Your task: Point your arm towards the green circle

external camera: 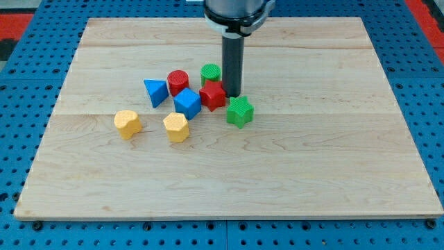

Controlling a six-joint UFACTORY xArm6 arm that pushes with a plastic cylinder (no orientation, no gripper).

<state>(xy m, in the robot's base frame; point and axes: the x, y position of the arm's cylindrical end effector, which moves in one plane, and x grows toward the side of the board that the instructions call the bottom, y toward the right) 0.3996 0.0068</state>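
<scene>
The table (pixel 333 173) carries a block cluster near centre. There are no fingers: my tip (pixel 232 94) sits just right of the green circle (pixel 211 73), beside the red star (pixel 213 95). Drifting could nudge the star or the green star (pixel 240 111).

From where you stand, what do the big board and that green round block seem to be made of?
The board looks like pale wood, matte, with grain lines and plank seams showing. The green circle, just left of my tip, looks like plastic, probably 3D-printed: saturated colour with fine ridges on top, though that is hard to confirm at this size.
</scene>
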